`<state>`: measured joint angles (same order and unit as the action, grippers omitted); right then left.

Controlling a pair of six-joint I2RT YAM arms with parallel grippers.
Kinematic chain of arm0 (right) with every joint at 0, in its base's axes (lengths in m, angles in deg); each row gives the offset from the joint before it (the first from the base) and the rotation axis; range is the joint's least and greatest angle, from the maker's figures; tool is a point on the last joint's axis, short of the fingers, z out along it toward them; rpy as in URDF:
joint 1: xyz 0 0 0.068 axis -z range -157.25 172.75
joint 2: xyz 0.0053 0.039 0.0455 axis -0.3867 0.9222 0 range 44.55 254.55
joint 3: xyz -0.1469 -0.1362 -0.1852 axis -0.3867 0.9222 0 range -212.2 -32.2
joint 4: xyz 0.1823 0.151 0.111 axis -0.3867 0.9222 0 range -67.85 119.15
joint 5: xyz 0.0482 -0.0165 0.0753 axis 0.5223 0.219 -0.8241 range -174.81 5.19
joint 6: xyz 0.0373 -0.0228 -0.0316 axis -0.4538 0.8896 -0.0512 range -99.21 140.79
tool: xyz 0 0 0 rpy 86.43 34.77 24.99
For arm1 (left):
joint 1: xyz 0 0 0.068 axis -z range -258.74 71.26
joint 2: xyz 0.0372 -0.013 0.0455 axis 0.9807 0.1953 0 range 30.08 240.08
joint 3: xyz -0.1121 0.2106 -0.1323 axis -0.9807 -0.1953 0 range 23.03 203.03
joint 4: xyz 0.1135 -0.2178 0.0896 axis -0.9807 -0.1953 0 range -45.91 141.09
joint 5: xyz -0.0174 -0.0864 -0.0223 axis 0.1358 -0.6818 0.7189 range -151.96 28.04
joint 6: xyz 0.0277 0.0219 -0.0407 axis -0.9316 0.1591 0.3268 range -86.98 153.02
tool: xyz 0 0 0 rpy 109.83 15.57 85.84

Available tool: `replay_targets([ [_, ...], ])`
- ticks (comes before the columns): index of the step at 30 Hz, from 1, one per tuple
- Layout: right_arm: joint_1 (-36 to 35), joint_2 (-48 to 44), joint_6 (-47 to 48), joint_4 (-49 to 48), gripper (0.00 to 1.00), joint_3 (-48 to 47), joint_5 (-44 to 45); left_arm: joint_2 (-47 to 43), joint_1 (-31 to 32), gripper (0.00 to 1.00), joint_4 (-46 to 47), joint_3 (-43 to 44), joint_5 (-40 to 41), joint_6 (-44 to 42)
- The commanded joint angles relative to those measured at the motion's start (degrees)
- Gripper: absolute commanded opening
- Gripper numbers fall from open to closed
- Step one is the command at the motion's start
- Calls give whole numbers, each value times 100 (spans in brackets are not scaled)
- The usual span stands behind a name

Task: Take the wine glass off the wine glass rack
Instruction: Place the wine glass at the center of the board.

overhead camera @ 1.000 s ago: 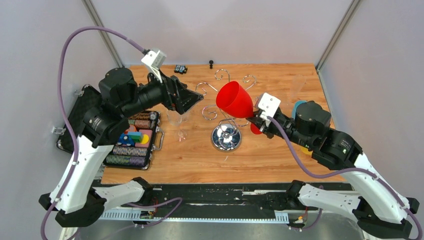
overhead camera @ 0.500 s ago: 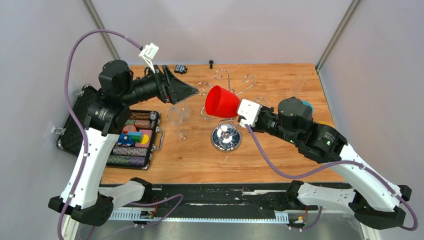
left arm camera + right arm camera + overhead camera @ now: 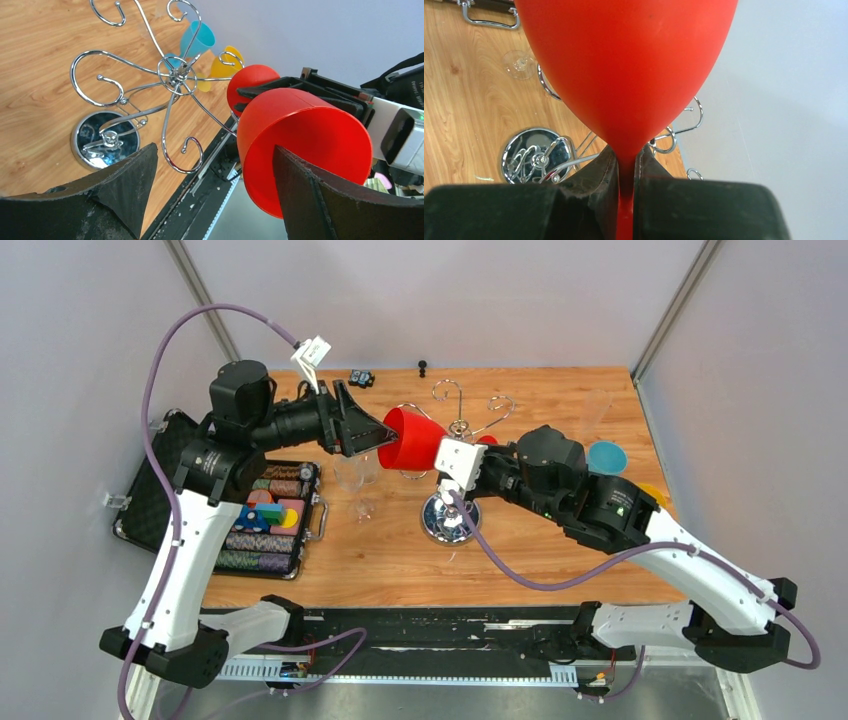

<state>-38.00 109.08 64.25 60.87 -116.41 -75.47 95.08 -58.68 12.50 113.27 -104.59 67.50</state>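
Observation:
A red plastic wine glass (image 3: 412,440) lies sideways in the air, left of the chrome wine glass rack (image 3: 452,514). My right gripper (image 3: 460,446) is shut on its stem (image 3: 626,180), with the bowl (image 3: 624,65) just beyond the fingers. My left gripper (image 3: 383,436) is open at the bowl's rim. In the left wrist view the bowl (image 3: 305,135) sits by the right finger (image 3: 320,200), which crosses its mouth, and the gripper (image 3: 214,149) holds nothing. The rack's curled hooks (image 3: 172,77) carry no glass.
An open black case (image 3: 265,515) of chips and blocks lies at the left. A clear wine glass (image 3: 355,476) stands beside it. Blue (image 3: 607,455), yellow (image 3: 650,495) and clear (image 3: 597,410) glasses stand at the right. Small black items (image 3: 362,377) sit at the back edge.
My right arm has carried the red glass leftward, away from the rack, up to my left gripper. The left gripper has barely moved and now meets the bowl's rim.

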Motion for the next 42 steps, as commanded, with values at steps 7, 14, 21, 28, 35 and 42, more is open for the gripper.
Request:
replay_targets([
  [7,-253,334,336,-390,0,-427,565,43,-45,80,-454,147,-137,-489],
  [14,-398,561,554,-432,0,-565,908,83,-47,61,-572,226,-224,-570],
  [21,-436,648,602,-496,0,-584,1017,76,-45,29,-709,328,-254,-623],
  [28,-468,622,663,-527,0,-528,1153,58,-45,0,-707,466,-204,-549],
  [35,-529,480,688,-792,33,-413,1373,-61,-45,0,-472,579,137,-288],
  [42,-543,68,602,-1045,52,-244,1152,-159,-45,0,-472,1121,928,-368],
])
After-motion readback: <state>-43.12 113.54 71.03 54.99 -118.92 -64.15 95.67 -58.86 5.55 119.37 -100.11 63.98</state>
